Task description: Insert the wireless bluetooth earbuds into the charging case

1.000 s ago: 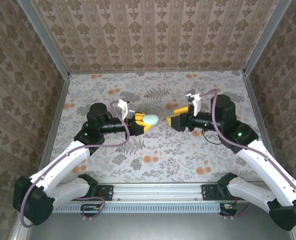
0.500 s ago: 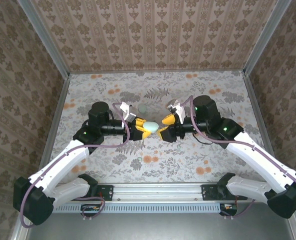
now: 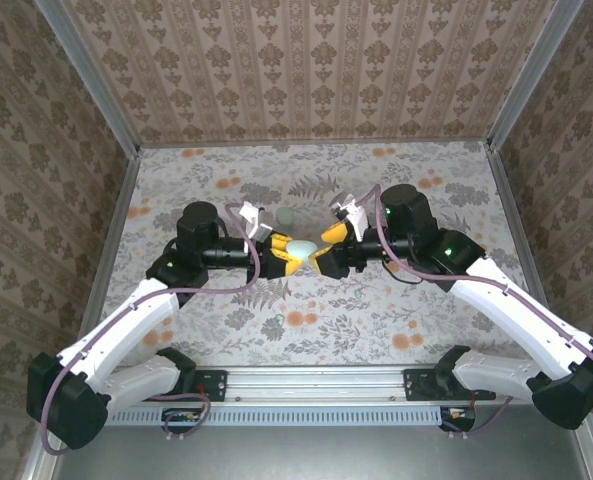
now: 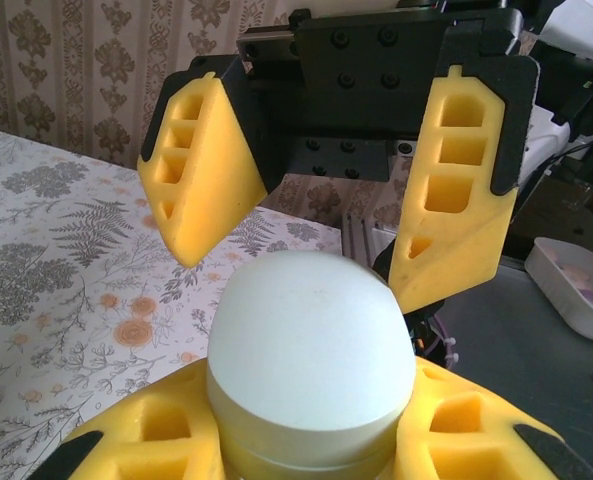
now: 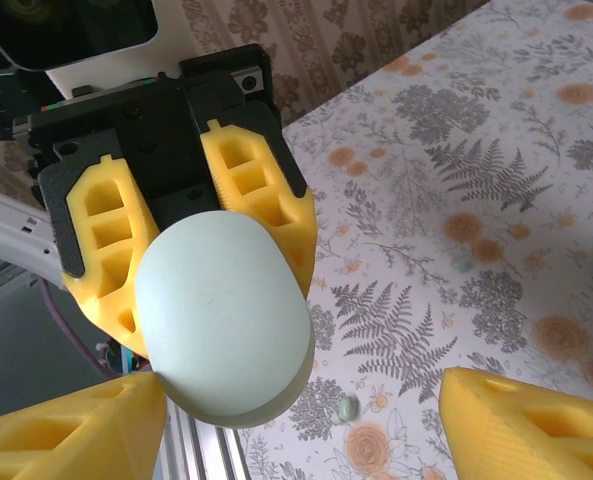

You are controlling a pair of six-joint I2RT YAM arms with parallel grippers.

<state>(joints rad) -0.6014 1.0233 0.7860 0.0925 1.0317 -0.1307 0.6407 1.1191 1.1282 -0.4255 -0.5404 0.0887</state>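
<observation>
the left gripper [image 3: 284, 253] is clamped tight on the charging case [image 3: 302, 250], a pale blue-green, egg-like shell held up off the floral table [image 3: 396, 320] near its middle, with the rounded end pointing across toward the other arm. in the left wrist view the case [image 4: 311, 340] sits low between that gripper's own yellow fingers, so its lower half is pinned and the domed upper half is left bare; a seam runs around it and the lid looks closed. that hold seems chosen to present the lid to the right gripper [image 3: 326, 249], which faces it with jaws spread wide and nothing in them. in the left wrist view the right gripper [image 4: 331, 200] has one finger on either side of the dome, close but apart from it. the likely step is opening the lid, since the earbuds cannot go in until it is up. a small pale-green object [image 3: 287, 216] lies on the table just beyond the case; it may be an earbud, though it is too small to tell.
</observation>
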